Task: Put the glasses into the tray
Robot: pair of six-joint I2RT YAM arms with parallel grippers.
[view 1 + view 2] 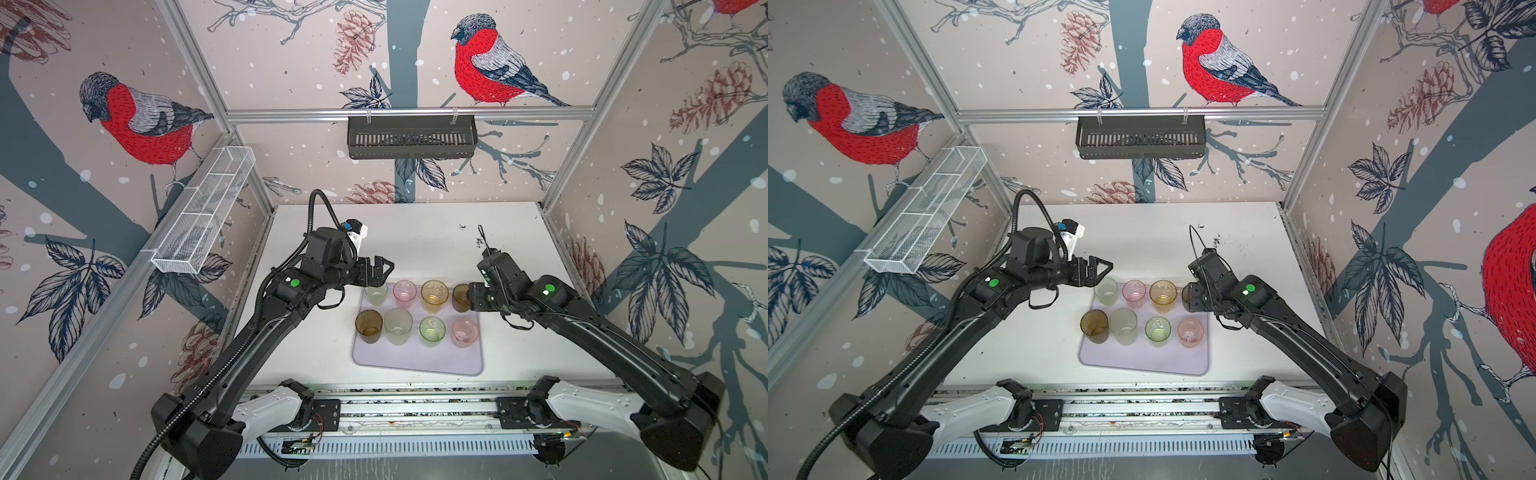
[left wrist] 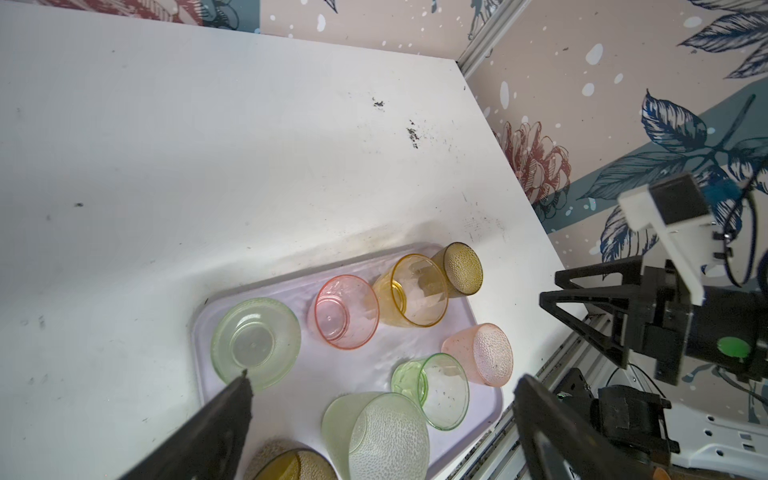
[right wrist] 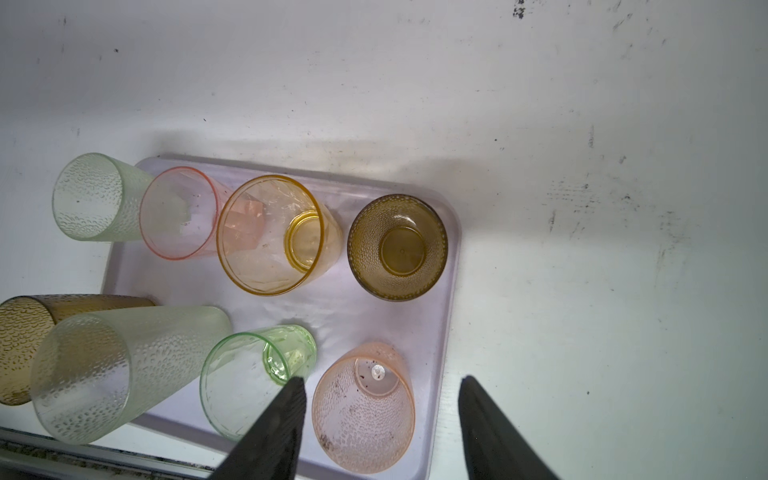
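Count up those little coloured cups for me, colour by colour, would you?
green glasses: 2
brown glasses: 2
pink glass: 1
peach glass: 1
amber glass: 1
frosted whitish glass: 1
Total: 8

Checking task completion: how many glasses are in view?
8, all on the tray, two rows. Far row: pale green, pink, amber, olive-brown partly behind the right tool. Near row: tall brown, frosted, bright green, peach. None seems fully hidden.
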